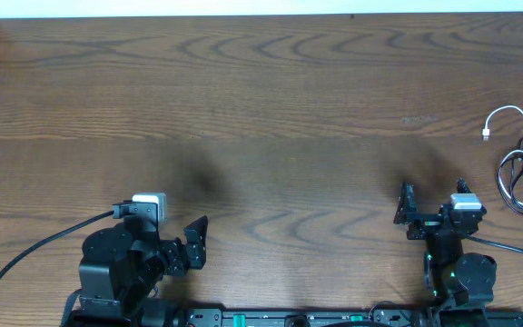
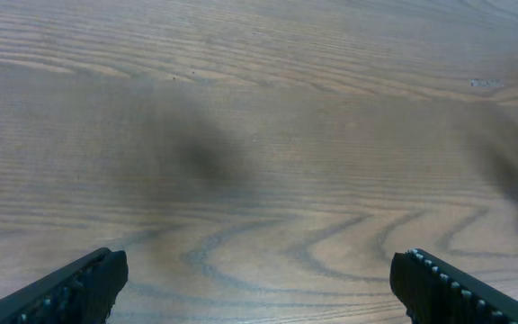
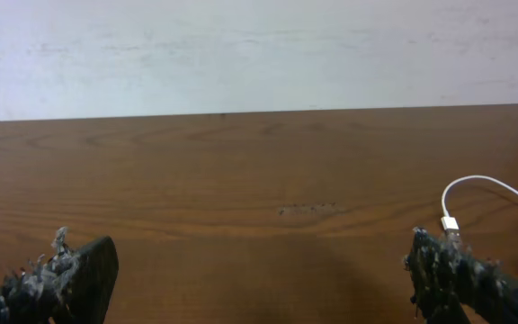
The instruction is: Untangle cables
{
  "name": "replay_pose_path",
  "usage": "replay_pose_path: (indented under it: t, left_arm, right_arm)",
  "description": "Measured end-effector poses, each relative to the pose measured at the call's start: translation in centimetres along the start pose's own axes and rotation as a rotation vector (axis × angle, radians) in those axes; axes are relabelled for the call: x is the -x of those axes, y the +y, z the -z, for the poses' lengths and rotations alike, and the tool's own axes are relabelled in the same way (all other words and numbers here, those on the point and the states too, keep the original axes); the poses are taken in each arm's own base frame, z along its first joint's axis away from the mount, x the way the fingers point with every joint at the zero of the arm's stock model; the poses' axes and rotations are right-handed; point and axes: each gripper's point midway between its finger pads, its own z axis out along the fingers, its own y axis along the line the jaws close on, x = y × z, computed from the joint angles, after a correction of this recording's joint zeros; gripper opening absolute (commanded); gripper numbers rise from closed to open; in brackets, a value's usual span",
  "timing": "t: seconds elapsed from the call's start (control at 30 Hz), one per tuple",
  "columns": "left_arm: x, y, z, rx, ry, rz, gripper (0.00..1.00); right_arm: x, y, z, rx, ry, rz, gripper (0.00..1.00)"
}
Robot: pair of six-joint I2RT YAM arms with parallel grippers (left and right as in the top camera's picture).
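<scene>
The white cable (image 1: 507, 115) and the black cable (image 1: 516, 173) lie looped together at the table's far right edge, the white plug end pointing toward the front edge. The white cable's plug also shows in the right wrist view (image 3: 451, 222). My right gripper (image 1: 432, 203) is open and empty, left of the cables and near the front edge; in its wrist view (image 3: 259, 274) only wood lies between the fingers. My left gripper (image 1: 184, 243) is open and empty at the front left, far from the cables; its wrist view (image 2: 259, 279) shows bare wood.
The wooden table (image 1: 261, 109) runs to a white wall at the back. Thick black arm cables (image 1: 25, 259) trail at the front left and front right. The table's right edge lies just past the cables.
</scene>
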Motion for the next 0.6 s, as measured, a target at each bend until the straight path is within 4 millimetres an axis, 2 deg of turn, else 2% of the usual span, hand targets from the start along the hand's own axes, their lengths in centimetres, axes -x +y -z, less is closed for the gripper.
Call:
replay_pose_path:
  t: [0.43, 0.6]
  left_arm:
    - [-0.3, 0.0, 0.2, -0.004, -0.023, -0.004, 0.98]
    - [-0.3, 0.3, -1.3, -0.025, -0.132, -0.024, 0.98]
  right_arm:
    - [0.0, 0.0, 0.0, 0.000, 0.000, 0.000, 0.99]
    - [0.0, 0.0, 0.0, 0.000, 0.000, 0.000, 0.99]
